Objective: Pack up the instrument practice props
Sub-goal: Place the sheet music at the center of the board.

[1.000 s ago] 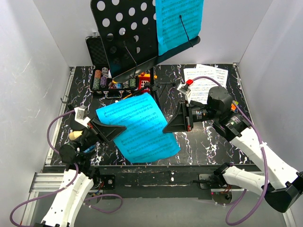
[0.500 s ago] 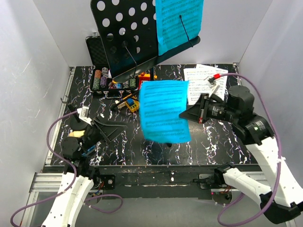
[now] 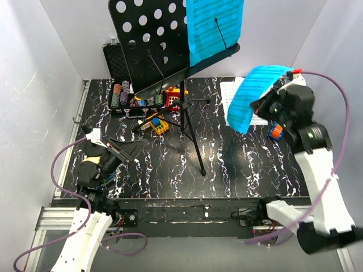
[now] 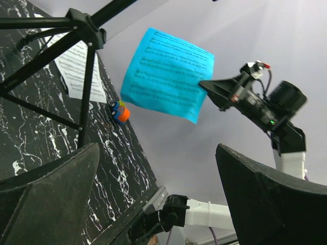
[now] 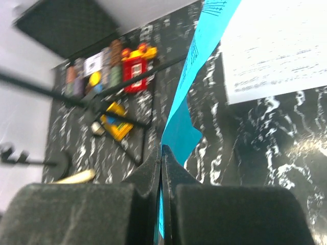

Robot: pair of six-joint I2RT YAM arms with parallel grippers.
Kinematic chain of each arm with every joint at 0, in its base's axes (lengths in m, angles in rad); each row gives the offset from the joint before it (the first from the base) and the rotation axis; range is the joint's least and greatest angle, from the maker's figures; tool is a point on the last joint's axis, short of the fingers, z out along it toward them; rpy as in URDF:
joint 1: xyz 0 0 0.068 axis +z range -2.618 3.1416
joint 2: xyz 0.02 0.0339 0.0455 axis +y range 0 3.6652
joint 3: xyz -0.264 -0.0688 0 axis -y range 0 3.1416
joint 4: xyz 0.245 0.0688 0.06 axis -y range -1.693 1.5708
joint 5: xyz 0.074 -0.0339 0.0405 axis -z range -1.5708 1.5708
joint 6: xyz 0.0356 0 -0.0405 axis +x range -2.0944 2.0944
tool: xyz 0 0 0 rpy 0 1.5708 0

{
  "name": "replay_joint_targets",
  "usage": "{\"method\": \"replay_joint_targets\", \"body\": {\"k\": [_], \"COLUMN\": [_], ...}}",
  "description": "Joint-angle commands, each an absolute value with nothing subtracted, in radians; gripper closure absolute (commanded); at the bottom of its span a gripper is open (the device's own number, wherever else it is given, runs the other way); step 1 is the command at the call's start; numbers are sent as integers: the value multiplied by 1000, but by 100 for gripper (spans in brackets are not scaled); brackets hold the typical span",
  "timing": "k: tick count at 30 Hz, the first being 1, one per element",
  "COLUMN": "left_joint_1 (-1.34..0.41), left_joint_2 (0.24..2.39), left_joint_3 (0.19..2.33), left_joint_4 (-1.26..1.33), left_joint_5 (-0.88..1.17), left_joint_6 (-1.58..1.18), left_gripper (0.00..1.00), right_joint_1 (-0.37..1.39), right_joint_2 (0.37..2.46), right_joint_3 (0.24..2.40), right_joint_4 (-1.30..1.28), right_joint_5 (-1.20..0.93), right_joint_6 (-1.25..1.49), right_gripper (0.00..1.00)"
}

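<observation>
Holding a blue sheet-music page (image 3: pixel 249 97) by one edge, the right gripper (image 3: pixel 262 105) is hanging in the air over the far right of the table (image 3: pixel 238 164). Its jaws are pressing together on the paper. The page is curling and drooping clear of the tabletop, partly covering the white pages (image 3: pixel 228 90) that are lying flat beneath it. A small orange and blue toy (image 3: pixel 276 131) is sitting on the table just beside the right arm.

The left gripper (image 3: pixel 126 152) is hovering high over the near left of the table with its jaws standing wide apart and nothing between them.

The black music stand (image 3: pixel 153 45) is standing upright at the far centre, its tripod legs spreading across the middle of the table. A second blue page (image 3: pixel 212 28) is resting on the right half of its hole-punched desk.

At the far left, the black case of poker chips (image 3: pixel 116 62) is lying open, and small coloured blocks (image 3: pixel 159 126) are sitting just near of it, beside the stand's legs.
</observation>
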State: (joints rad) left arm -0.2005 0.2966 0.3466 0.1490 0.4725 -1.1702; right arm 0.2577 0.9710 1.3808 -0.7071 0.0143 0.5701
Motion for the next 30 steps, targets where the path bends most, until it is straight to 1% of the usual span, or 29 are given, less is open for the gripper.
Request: {"method": "replay_joint_targets", "body": {"k": [1, 3, 4, 5, 8, 10, 13, 16, 19, 21, 24, 26, 30], "left_joint_1": [-204, -204, -204, -204, -204, -204, -206, -209, -216, -218, -218, -219, -219], "left_joint_2": [337, 319, 310, 308, 339, 371, 432, 471, 486, 489, 497, 495, 497], "left_joint_3": [342, 327, 318, 298, 250, 245, 253, 281, 305, 305, 298, 287, 265], "left_joint_4": [188, 201, 201, 218, 282, 261, 255, 229, 196, 196, 199, 206, 224], "left_joint_5": [449, 434, 423, 423, 452, 456, 453, 443, 433, 434, 434, 433, 431], "left_joint_6": [-1161, -1183, -1205, -1227, -1284, -1282, -1247, -1189, -1138, -1135, -1138, -1144, -1172], "left_gripper": [2, 2, 2, 2, 2, 2, 2, 2, 2, 2, 2, 2, 2], "right_joint_1": [122, 43, 11, -27, -80, -107, -110, -115, -139, -158, -185, -207, -218], "right_joint_2": [1127, 1218, 1288, 1369, 1584, 1714, 1853, 1952, 2038, 2077, 2063, 2051, 2051], "right_joint_3": [1300, 1293, 1328, 1371, 1564, 1687, 1889, 2003, 1991, 1933, 1757, 1677, 1652], "right_joint_4": [-430, -330, -315, -298, -284, -255, -206, -207, -260, -294, -226, -177, -241], "right_joint_5": [94, 17, 8, -53, -130, -211, -297, -318, -341, -379, -403, -439, -414], "right_joint_6": [592, 621, 629, 618, 597, 621, 635, 669, 699, 703, 719, 748, 718], "right_gripper": [99, 99, 99, 99, 99, 99, 99, 99, 99, 99, 99, 99, 99]}}
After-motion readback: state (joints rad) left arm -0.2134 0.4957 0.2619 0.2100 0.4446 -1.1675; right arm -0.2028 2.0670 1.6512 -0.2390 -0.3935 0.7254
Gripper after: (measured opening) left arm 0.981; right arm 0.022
